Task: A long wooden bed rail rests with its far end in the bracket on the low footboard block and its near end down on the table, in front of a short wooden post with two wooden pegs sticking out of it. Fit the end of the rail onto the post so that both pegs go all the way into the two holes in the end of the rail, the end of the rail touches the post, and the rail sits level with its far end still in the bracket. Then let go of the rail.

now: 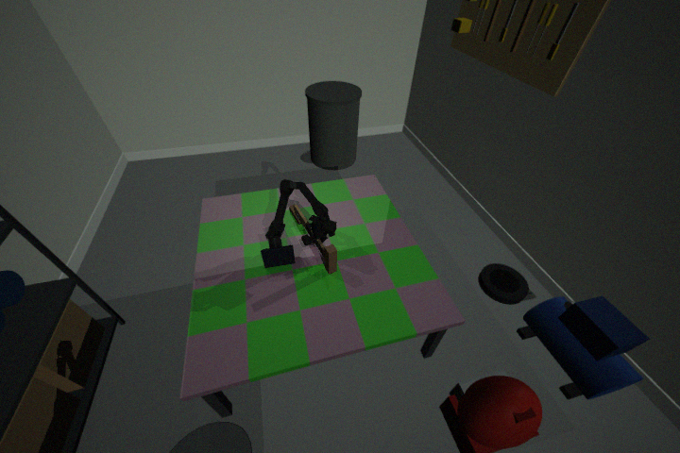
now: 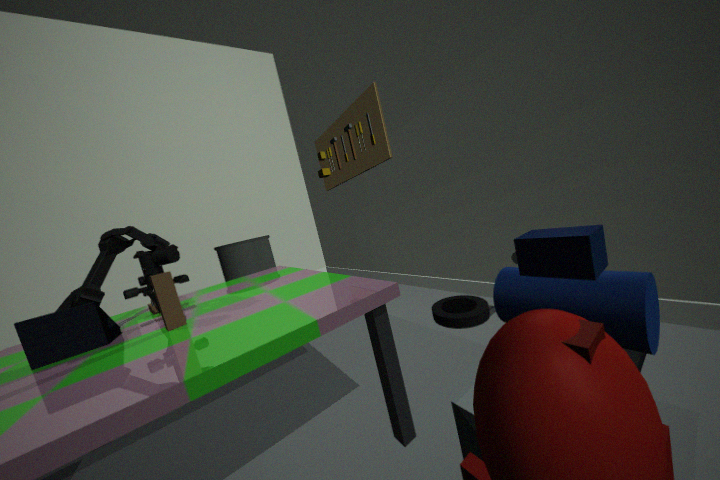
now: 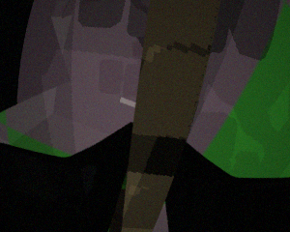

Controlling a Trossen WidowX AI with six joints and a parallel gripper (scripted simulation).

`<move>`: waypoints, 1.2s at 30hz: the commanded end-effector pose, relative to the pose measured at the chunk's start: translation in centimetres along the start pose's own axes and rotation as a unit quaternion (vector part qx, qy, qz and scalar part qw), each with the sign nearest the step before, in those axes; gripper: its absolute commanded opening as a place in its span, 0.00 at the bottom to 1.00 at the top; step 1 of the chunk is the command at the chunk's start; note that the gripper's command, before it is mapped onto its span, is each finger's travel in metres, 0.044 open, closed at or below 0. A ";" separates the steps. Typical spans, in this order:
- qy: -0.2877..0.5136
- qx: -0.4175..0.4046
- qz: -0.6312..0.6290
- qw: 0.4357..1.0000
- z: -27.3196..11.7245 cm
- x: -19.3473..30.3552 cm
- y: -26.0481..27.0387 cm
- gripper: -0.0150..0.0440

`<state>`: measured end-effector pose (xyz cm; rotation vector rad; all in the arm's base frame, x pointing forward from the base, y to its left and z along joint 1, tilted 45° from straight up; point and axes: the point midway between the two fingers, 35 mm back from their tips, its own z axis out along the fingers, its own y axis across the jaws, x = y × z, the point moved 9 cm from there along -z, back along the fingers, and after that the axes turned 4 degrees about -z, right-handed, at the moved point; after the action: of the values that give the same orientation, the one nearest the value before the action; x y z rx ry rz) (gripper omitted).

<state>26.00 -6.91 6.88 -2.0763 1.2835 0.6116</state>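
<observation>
My gripper (image 1: 314, 239) (image 3: 148, 130) is shut on the long wooden rail (image 1: 300, 217) (image 3: 171, 92), with one black finger on each side of it in the wrist view. The short wooden post (image 1: 330, 258) (image 2: 168, 301) stands upright on the table. In the top view the rail runs from the far side, under the gripper, toward the post, and its near end appears close to or against it. The pegs, the holes and any gap there cannot be made out. The far end and footboard bracket are too small and dark to tell apart; the rail looks roughly level.
The arm's dark base (image 1: 278, 256) (image 2: 66, 335) stands on the green and pink checkered table (image 1: 277, 346) (image 2: 247, 339), beside the post. The arm arches over the rail. A grey bin (image 1: 333, 127) stands on the floor behind the table. Shadows cross the table around the rail.
</observation>
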 end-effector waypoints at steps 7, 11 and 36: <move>0.003 0.001 -0.001 1.000 -0.1 0.4 0.0 0.25; 0.003 0.001 -0.001 1.000 -0.1 0.5 0.0 0.25; 0.004 0.001 -0.001 1.000 -0.2 1.2 0.1 0.25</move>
<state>26.37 -7.58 6.19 -2.0766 1.2835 0.6111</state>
